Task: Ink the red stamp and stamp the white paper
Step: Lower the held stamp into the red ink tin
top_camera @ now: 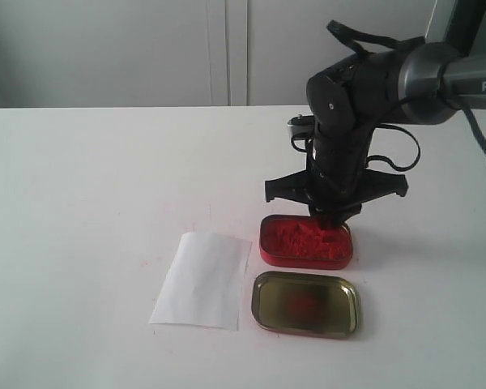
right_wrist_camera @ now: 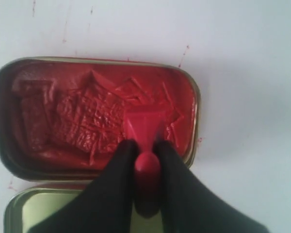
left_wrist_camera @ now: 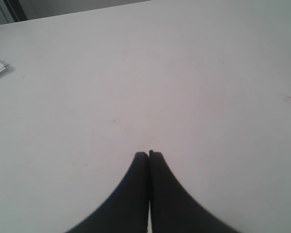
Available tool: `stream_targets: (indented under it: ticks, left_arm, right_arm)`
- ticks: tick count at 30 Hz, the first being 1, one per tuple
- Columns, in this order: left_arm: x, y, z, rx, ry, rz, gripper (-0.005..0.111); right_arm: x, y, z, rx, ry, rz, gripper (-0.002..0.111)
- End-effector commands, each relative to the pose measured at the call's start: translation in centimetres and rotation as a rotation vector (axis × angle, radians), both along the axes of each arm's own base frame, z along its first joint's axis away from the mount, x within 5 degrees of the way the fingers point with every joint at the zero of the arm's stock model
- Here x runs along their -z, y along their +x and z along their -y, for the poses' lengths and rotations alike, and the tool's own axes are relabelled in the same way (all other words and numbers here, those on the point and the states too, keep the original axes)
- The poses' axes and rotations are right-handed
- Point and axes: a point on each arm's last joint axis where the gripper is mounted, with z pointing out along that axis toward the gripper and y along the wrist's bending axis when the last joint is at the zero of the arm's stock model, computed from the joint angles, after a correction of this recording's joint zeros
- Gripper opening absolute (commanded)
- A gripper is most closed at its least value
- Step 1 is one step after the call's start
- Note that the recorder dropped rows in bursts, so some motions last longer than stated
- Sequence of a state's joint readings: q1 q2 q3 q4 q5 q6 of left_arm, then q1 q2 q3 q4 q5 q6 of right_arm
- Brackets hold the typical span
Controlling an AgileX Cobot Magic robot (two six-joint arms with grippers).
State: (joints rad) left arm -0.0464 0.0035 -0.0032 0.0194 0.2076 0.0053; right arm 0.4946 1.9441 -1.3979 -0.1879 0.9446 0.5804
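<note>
The left gripper (left_wrist_camera: 149, 154) was seen only in its own wrist view, its fingers (left_wrist_camera: 136, 194) pressed together with nothing between them, above bare white table (top_camera: 81, 203); its place relative to the ink tin (top_camera: 301, 261) could not be told. In the exterior view the white paper (top_camera: 202, 279) was laid flat on the table just left of the tin and slightly nearer the camera, apart from it, and no imprint could be made out on it. The tin was open and filled with rumpled red paste (top_camera: 304, 237). Its gold lid (top_camera: 275, 301) was set inside-up just in front of the tin, a faint red smear at its middle. Over the tin's right part the right gripper (top_camera: 330, 217) was pointed downward. Its fingers (right_wrist_camera: 119, 165) were clenched on the narrow handle of the red stamp (right_wrist_camera: 144, 128), and the stamp's square base was pressed against the paste inside the tin, near its right wall.
</note>
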Motion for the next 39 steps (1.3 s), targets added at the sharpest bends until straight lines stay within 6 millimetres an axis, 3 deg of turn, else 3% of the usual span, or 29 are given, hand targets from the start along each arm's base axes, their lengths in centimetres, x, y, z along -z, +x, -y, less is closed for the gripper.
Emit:
stream_targets:
  ticks: [1,11,28,39]
  left_arm:
    - [0.0,0.0,0.0,-0.003,0.0,0.006,0.0]
    - [0.0,0.0,0.0,-0.003,0.0,0.006,0.0]
    - [0.0,0.0,0.0,-0.003,0.0,0.006,0.0]
    - [0.0,0.0,0.0,-0.003,0.0,0.006,0.0]
  right_arm:
    - [-0.6,0.4,0.0,-0.017,-0.01,-0.028,0.0]
    - [1.4,1.1,0.9,-0.004,-0.031,-0.087,0.0]
    - [2.0,1.8,0.5,-0.021,0.003,-0.03,0.0]
    - [6.4,1.9,0.4,-0.012,-0.047,-0.149,0.0]
